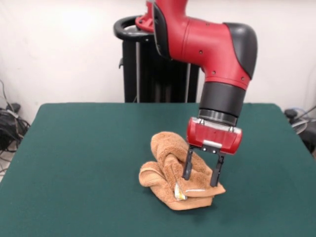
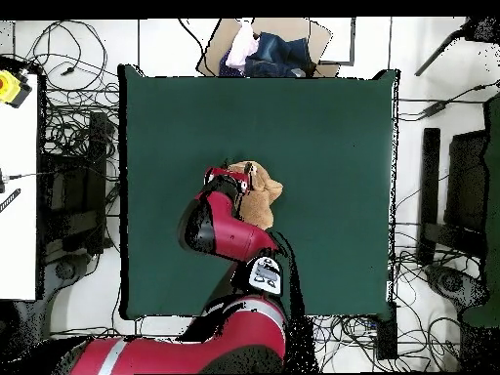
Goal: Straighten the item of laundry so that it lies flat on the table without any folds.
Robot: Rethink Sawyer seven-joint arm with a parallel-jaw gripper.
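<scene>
The orange-tan towel lies crumpled in a folded heap near the middle of the green table. A small white label shows at its near edge. My gripper points down at a slant over the right part of the heap. It is open, with the two black fingers apart and their tips down on the top fold. In the overhead view the towel shows only partly. The arm covers the rest of it and the gripper's fingers.
The black pedestal stands behind the table's far edge. In the overhead view an open box of clothes sits past the table's top edge. Cables lie on the floor all round, and a white bench stands at the left.
</scene>
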